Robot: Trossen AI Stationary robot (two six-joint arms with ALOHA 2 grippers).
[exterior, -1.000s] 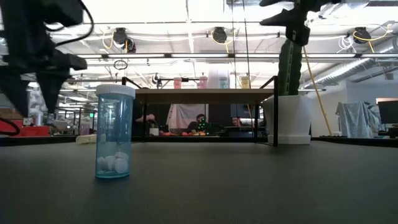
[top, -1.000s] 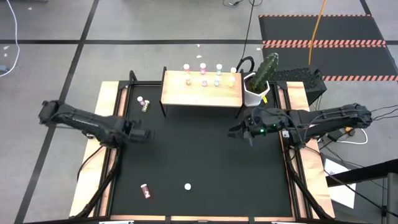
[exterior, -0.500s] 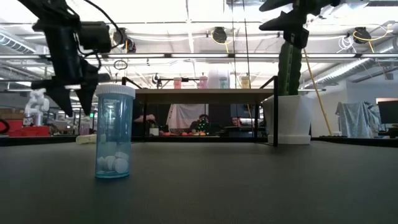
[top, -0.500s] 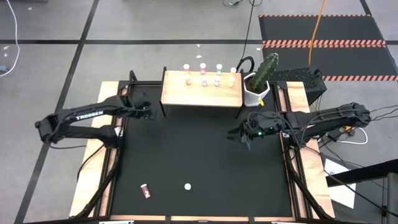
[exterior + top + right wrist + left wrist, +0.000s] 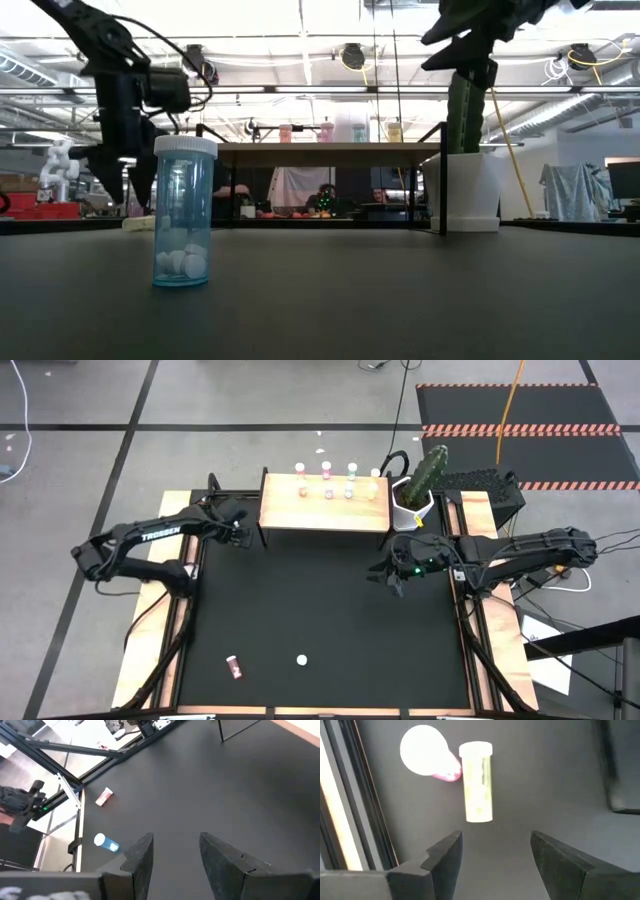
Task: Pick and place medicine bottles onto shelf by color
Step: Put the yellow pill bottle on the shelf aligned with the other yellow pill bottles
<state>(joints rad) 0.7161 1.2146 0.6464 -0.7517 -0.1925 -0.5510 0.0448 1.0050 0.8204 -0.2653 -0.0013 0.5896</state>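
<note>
Table inventory, listed from the near edge to the far edge.

Near edge: a teal bottle (image 5: 184, 212) is stood upright on the black mat, white pills seen at its bottom; in the high view only its white cap (image 5: 301, 659) is presented. A pink bottle (image 5: 233, 667) is laid on its side to its left, apart from it.

Mid table, right: the right gripper (image 5: 388, 576) is held above the mat, fingers parted, nothing between them.

Far left: the left gripper (image 5: 495, 855) is poised over two bottles beside the shelf's left legs, fingers spread, nothing gripped. A yellow-olive bottle (image 5: 477, 782) is laid flat, touching an upright pink bottle (image 5: 427, 759).

Far edge: the shelf (image 5: 324, 510) is found with four bottles (image 5: 327, 493) set in one row along its back edge. A white pot with cactus (image 5: 414, 502) is placed just beside its right end.
</note>
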